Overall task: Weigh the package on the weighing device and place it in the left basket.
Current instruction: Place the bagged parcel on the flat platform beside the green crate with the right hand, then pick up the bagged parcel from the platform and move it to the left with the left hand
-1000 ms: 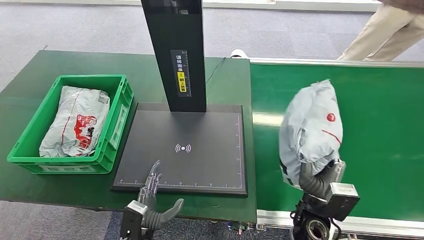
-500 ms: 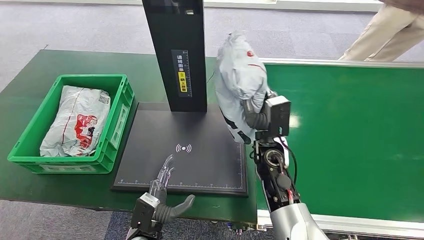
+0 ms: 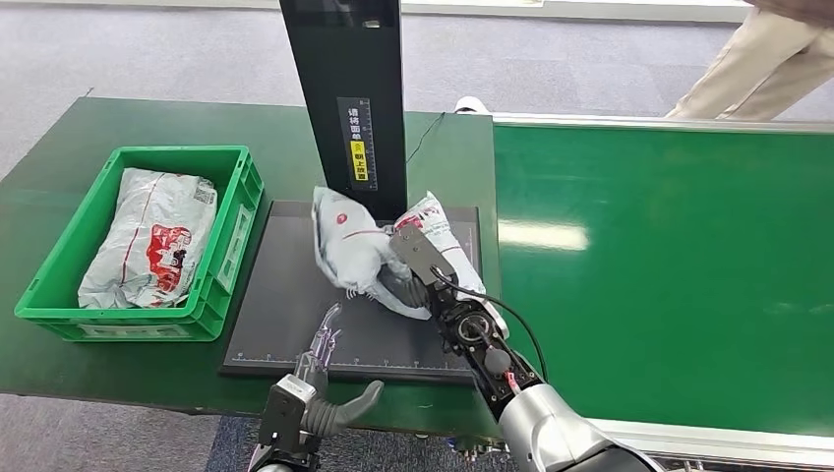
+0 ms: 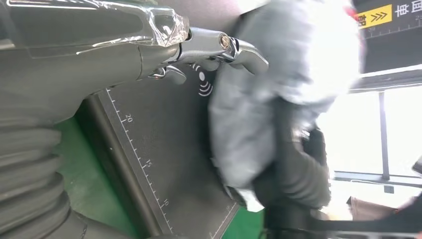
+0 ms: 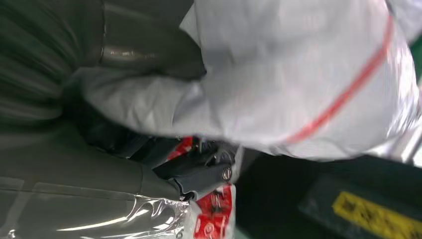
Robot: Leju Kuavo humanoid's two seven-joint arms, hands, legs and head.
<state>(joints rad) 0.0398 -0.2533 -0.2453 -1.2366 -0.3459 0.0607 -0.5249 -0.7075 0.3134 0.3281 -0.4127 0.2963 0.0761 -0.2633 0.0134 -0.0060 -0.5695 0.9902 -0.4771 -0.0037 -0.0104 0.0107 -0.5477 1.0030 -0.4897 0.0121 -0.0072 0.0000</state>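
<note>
Grey carpet [image 3: 148, 49] surrounds a dark green table [image 3: 138, 128] and, to its right, a brighter green conveyor belt [image 3: 688, 256].

One grey plastic mailer package [image 3: 354, 246] with a red logo and red stripe lies over the far right part of the weighing device [image 3: 295, 324], a flat black platform with a white wireless mark and ruled edges. The package sits just in front of the device's single black upright column [image 3: 344, 98], which carries a yellow label. The right hand [image 3: 413, 270] grips this package from its right side; in the right wrist view the grey thumb and darker fingers [image 5: 199, 174] are wrapped around the crumpled grey plastic [image 5: 298, 74]. Whether the package rests fully on the platform or hangs partly in the hand, I cannot tell.

The left hand [image 3: 315, 369] hovers over the platform's near edge with its fingers apart and stretched forward, thumb out to the side, holding nothing. In the left wrist view its fingertips [image 4: 239, 50] point toward the blurred package [image 4: 278, 99], not touching it.

One green basket [image 3: 231, 246] stands on the table, touching or just beside the platform's left edge. It holds a second package [image 3: 148, 236], grey-white with red print, lying flat.

At the far right, a person's leg in beige trousers [image 3: 757, 59] stands beyond the belt.
</note>
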